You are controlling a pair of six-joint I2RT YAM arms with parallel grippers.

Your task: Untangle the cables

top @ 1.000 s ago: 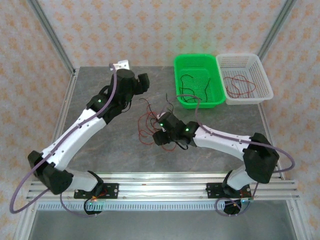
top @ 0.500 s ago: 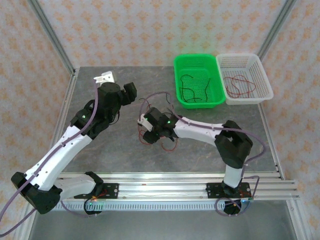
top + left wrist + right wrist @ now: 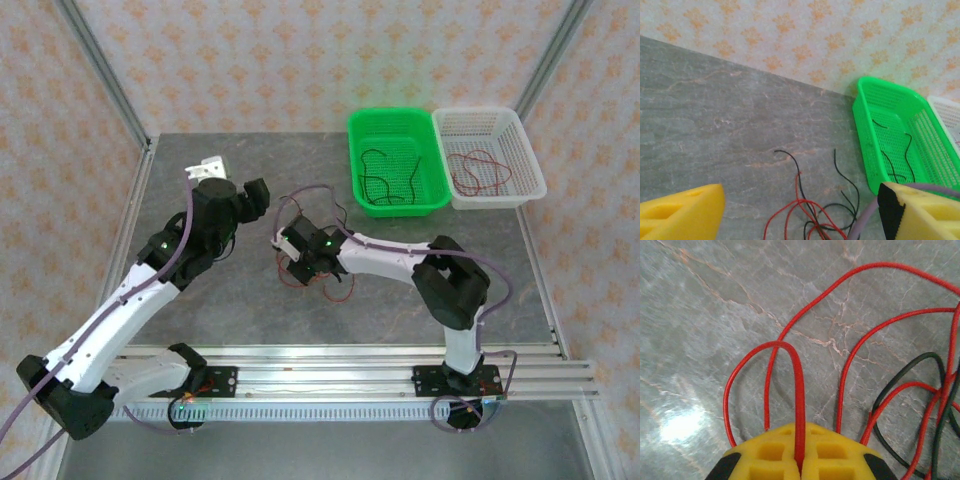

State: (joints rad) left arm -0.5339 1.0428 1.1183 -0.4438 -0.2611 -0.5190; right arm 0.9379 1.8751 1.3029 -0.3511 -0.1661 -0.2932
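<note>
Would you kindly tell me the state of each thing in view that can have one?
left gripper, open, holding nothing.
right gripper, shut on a red cable.
cable tangle, red and black strands crossed, lying on the table.
green basket, holds black cables.
white basket, holds red cables.

Counter (image 3: 230,310): grey, stone-patterned. The left arm (image 3: 130,298) reaches from its base toward the far left. Its jaws stand apart from the cables (image 3: 338,289), to their left. The right arm (image 3: 385,262) folds at the elbow and reaches left. Its jaws sit in the red-and-black tangle at mid-counter. The green basket (image 3: 400,209), far right, holds black strands (image 3: 385,182). The white basket (image 3: 497,197), just beside it, holds red strands (image 3: 478,170).
</note>
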